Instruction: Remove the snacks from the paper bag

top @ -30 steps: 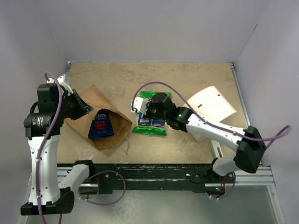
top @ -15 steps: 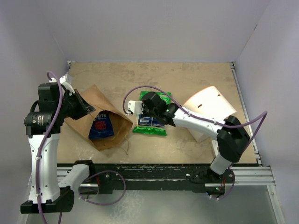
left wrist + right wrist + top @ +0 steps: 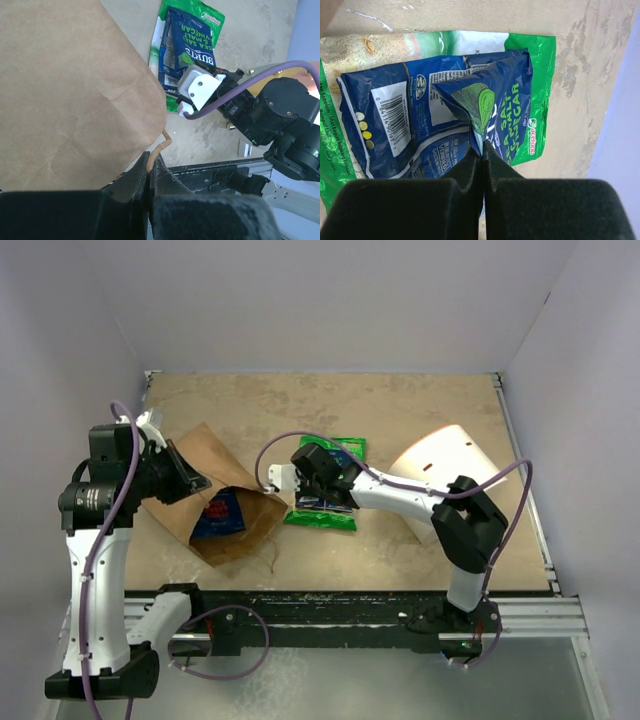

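The brown paper bag lies on its side at the left, mouth towards the near edge. A dark blue snack packet with a red label shows inside the mouth. My left gripper is shut on the bag's twisted handle; the bag fills the left half of the left wrist view. My right gripper is shut on a pinched fold of a blue Burts packet. That packet lies on a green packet on the table right of the bag.
A curved white thing stands at the right, close behind my right arm. The black rail runs along the near edge. Grey walls close in the table on three sides.
My right arm has lowered its gripper over the packets. My left gripper has shifted slightly right with the bag's handle, and the bag's mouth now covers more of the blue packet inside.
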You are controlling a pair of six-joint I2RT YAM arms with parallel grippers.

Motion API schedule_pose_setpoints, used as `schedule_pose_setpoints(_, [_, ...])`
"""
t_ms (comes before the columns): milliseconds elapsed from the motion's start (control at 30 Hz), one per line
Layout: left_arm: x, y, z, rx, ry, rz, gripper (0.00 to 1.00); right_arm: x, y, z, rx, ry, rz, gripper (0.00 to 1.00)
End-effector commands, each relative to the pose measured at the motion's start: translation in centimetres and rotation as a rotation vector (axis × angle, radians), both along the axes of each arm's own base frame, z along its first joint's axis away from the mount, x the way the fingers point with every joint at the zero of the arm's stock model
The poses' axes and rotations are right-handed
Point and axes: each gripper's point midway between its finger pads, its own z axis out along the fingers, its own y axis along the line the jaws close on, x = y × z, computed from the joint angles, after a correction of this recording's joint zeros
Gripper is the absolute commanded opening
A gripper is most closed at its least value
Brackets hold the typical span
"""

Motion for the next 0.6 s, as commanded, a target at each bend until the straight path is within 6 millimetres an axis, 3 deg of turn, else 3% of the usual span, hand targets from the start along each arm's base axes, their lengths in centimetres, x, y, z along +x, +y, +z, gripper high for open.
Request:
schedule_pose_setpoints(0, [-0.1,-0.2,-0.8,-0.047,0.018,0.051,0.00,0.3,0.9,0.7,0.040,0.006,0.003,0.00])
schedule_pose_setpoints(100, [0.8,-0.2,-1.0,-0.071,0.005,0.081,0.00,0.0,1.0,-0.1,0.028,0.042,0.004,0.00])
schedule_pose_setpoints(233, [1.2,0.6,-0.2,0.024,-0.003,0.030,0.00,-0.4,1.4,-0.7,0.022,0.085,0.022,0.00])
schedule_pose_setpoints(433, [2.4,0.6,1.0,0.017,-0.040,0.034,0.00,-0.1,1.5,0.3,0.037,0.067,0.005,0.00])
schedule_pose_setpoints(567, [2.1,1.3,1.8,0.070,-0.074,0.036,0.00,-0.5,1.4,0.0,0.040,0.106,-0.024,0.00])
